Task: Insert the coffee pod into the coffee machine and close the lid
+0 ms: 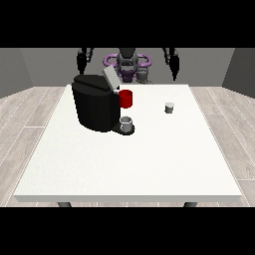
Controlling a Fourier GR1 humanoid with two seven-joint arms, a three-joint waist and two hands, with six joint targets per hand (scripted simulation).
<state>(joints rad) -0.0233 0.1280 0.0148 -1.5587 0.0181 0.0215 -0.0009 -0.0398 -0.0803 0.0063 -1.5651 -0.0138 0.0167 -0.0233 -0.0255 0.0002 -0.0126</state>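
Observation:
A black coffee machine [95, 103] stands on the white table [129, 164] at the left of middle, its grey lid [110, 78] raised and tilted up. A red part [126, 98] shows at its front, and a grey cup [127, 124] sits on its base. The small grey coffee pod [170, 107] stands alone on the table to the right. The hand at the view's left [82, 60] and the hand at the view's right [173, 62] both hang raised behind the table's far edge, away from the pod and the machine, holding nothing.
The robot's torso [127, 62] with purple parts sits behind the table's far edge. Wooden floor surrounds the table. The table's near half lies in front of the machine and pod.

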